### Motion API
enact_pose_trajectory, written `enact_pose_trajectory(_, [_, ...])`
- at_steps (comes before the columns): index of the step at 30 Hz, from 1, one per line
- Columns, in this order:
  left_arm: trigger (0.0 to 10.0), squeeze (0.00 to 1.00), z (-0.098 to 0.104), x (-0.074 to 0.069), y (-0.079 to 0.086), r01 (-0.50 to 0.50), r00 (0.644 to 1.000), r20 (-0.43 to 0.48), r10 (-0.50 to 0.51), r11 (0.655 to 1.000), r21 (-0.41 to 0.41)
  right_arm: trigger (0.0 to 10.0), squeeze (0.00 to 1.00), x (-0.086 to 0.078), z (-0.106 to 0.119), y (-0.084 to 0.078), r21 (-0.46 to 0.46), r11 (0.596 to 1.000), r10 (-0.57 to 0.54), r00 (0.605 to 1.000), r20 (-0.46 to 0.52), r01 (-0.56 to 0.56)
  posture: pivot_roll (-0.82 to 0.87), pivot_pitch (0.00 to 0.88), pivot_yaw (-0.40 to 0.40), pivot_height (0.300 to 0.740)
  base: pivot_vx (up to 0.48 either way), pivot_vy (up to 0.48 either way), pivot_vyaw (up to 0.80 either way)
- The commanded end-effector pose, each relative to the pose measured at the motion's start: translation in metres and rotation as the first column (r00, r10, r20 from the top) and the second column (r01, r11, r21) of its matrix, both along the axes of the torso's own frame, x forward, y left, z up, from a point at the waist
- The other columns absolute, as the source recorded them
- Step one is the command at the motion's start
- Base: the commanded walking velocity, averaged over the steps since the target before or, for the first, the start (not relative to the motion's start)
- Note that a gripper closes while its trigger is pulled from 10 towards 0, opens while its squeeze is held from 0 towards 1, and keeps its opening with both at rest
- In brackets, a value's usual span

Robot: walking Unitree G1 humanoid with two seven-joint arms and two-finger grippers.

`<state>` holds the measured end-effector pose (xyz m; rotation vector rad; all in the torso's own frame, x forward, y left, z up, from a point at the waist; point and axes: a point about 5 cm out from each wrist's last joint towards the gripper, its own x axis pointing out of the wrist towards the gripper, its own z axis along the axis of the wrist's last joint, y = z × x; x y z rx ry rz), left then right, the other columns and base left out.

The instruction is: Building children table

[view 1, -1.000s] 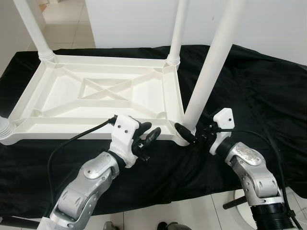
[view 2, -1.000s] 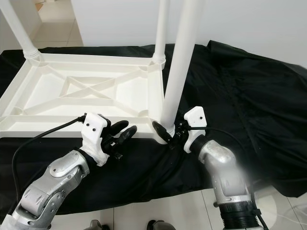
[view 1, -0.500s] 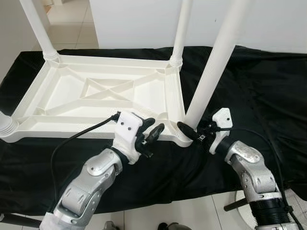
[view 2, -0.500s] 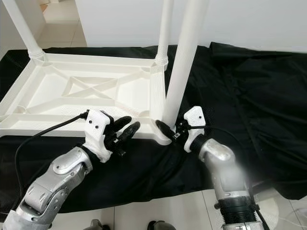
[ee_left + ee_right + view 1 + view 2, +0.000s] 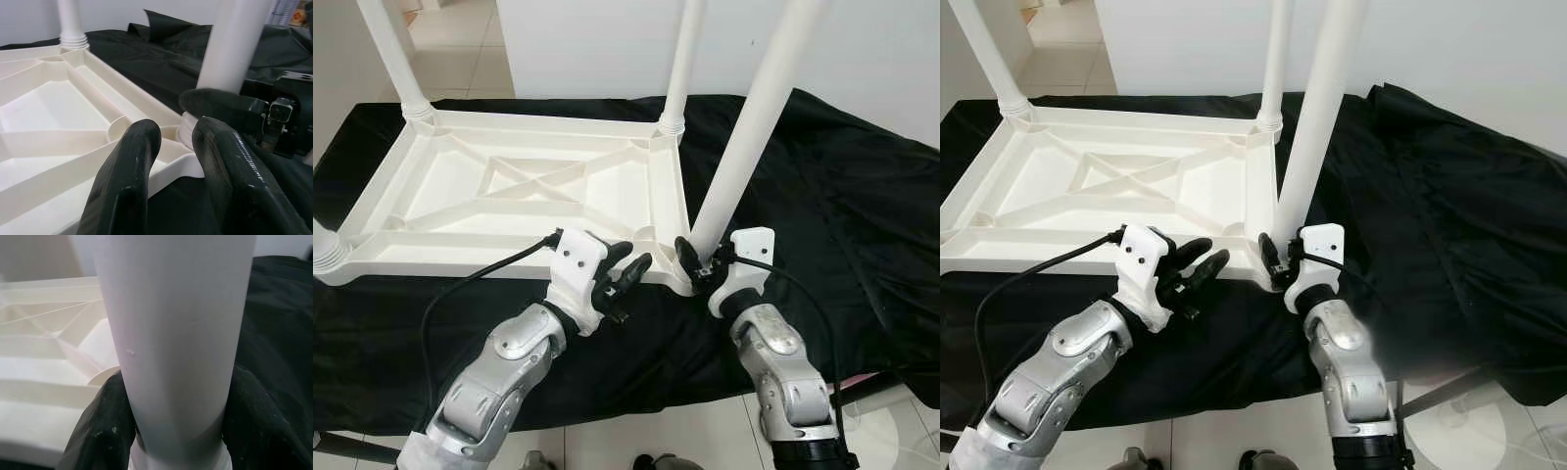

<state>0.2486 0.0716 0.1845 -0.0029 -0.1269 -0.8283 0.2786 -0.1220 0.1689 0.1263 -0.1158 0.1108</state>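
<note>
Tabletop: the white plastic tabletop [image 5: 529, 196] lies upside down on the black cloth [image 5: 822, 196], ribbed underside up, toward the left half of the counter and near its back edge.
Legs: four white legs stand upright at its corners; the near-right leg [image 5: 744, 127] leans a little.
Right claw: the right claw [image 5: 693, 262] is closed around the base of the near-right leg, a black finger on each side of the tube, just above the socket at the tabletop's corner.
Left claw: the left claw [image 5: 625, 269] hovers at the tabletop's front rim, just beside that corner, fingers [image 5: 222, 161] slightly parted and holding nothing.
Step in hand (judged): seating the near-right leg in its socket.
Doing it well (judged): bring the leg plumb before pressing or twisting it home; the left claw should brace the rim so the tabletop does not slide on the cloth.
Surface: a creased black cloth drapes the counter and overhangs its front edge.
Room: white wall behind, pale tiled floor.
</note>
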Motion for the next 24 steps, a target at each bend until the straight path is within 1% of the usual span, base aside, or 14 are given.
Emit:
enact_pose_trajectory(1, [10.0, 0.0, 0.0, -0.004, -0.003, 0.1, 0.995, 0.018, -0.1, 0.995, 0.018, 10.0, 0.0, -0.003, -0.003, -0.004, 0.086, 0.99, -0.104, 0.994, -0.041, 0.108, -0.07, 0.131, -0.027, 0.74, 0.0, 0.0, 0.0])
enact_pose_trajectory(6, [10.0, 0.0, 0.001, -0.003, -0.001, 0.086, 0.996, 0.017, -0.086, 0.996, 0.01, 10.0, 0.0, -0.006, -0.001, 0.005, 0.092, 0.99, -0.102, 0.994, -0.032, 0.105, -0.07, 0.131, -0.026, 0.74, 0.0, 0.0, 0.0])
enact_pose_trajectory(7, [10.0, 0.0, 0.001, -0.003, -0.001, 0.084, 0.996, 0.019, -0.085, 0.996, 0.01, 10.0, 0.24, -0.007, 0.0, 0.007, 0.087, 0.992, -0.09, 0.996, -0.029, 0.092, -0.07, 0.131, -0.024, 0.74, 0.0, 0.0, 0.0])
enact_pose_trajectory(8, [10.0, 0.0, 0.001, -0.003, -0.001, 0.084, 0.996, 0.02, -0.084, 0.996, 0.011, 10.0, 0.24, -0.007, 0.001, 0.008, 0.083, 0.993, -0.082, 0.996, -0.027, 0.084, -0.07, 0.131, -0.024, 0.74, 0.0, 0.0, 0.0])
enact_pose_trajectory(9, [10.0, 0.0, 0.001, -0.003, -0.002, 0.083, 0.996, 0.022, -0.083, 0.996, 0.011, 10.0, 1.0, -0.008, 0.003, 0.009, 0.081, 0.995, -0.058, 0.998, -0.013, 0.059, -0.07, 0.128, -0.03, 0.74, 0.0, 0.0, 0.0])
enact_pose_trajectory(11, [10.0, 0.0, 0.001, -0.003, -0.002, 0.082, 0.996, 0.023, -0.083, 0.997, 0.011, 10.0, 1.0, -0.009, 0.004, 0.009, 0.08, 0.996, -0.046, 0.999, -0.006, 0.046, -0.07, 0.128, -0.031, 0.74, 0.0, 0.0, 0.0])
enact_pose_trajectory(13, [10.0, 0.0, 0.001, -0.002, -0.003, 0.082, 0.996, 0.025, -0.082, 0.997, 0.012, 10.0, 1.0, -0.009, 0.007, 0.004, 0.041, 0.999, 0.003, 1.0, 0.021, -0.003, -0.07, 0.123, -0.032, 0.74, 0.0, 0.0, 0.0])
enact_pose_trajectory(15, [10.0, 0.0, 0.001, -0.002, -0.004, 0.085, 0.996, 0.025, -0.086, 0.996, 0.011, 10.0, 1.0, -0.01, 0.008, 0.003, 0.025, 0.997, 0.066, 0.997, 0.034, -0.067, -0.07, 0.121, -0.034, 0.74, 0.0, 0.0, 0.0])
enact_pose_trajectory(17, [10.0, 0.0, 0.0, -0.002, -0.004, 0.086, 0.996, 0.026, -0.087, 0.996, 0.011, 10.0, 1.0, -0.011, 0.008, 0.003, 0.025, 0.996, 0.08, 0.996, 0.035, -0.081, -0.07, 0.121, -0.034, 0.74, 0.0, 0.0, 0.0])
enact_pose_trajectory(18, [10.0, 0.0, 0.001, -0.003, -0.004, 0.093, 0.995, 0.027, -0.093, 0.996, 0.011, 10.0, 0.0, -0.012, 0.009, 0.001, -0.009, 0.988, 0.154, 0.987, 0.047, -0.154, -0.08, 0.116, -0.034, 0.74, 0.0, 0.0, 0.0])
enact_pose_trajectory(19, [10.0, 0.0, 0.001, -0.003, -0.004, 0.093, 0.995, 0.027, -0.093, 0.996, 0.011, 10.0, 0.0, -0.012, 0.009, 0.001, -0.009, 0.988, 0.154, 0.987, 0.047, -0.154, -0.08, 0.116, -0.034, 0.74, 0.0, 0.0, 0.0])
enact_pose_trajectory(21, [10.0, 0.0, 0.0, -0.004, -0.005, 0.108, 0.994, 0.031, -0.109, 0.994, 0.019, 10.0, 0.0, -0.015, 0.009, -0.003, -0.091, 0.954, 0.291, 0.955, 0.05, -0.286, -0.08, 0.111, -0.038, 0.74, 0.0, 0.0, 0.0])
enact_pose_trajectory(22, [10.0, 0.0, 0.0, -0.004, -0.005, 0.108, 0.994, 0.031, -0.109, 0.994, 0.019, 10.0, 0.0, -0.015, 0.009, -0.003, -0.091, 0.954, 0.291, 0.955, 0.05, -0.286, -0.08, 0.111, -0.038, 0.74, 0.0, 0.0, 0.0])
enact_pose_trajectory(24, [10.0, 0.0, 0.0, -0.004, -0.006, 0.112, 0.993, 0.033, -0.113, 0.993, 0.022, 10.0, 0.0, -0.016, 0.009, -0.004, -0.115, 0.939, 0.33, 0.943, 0.045, -0.323, -0.08, 0.111, -0.038, 0.74, 0.0, 0.0, 0.0])
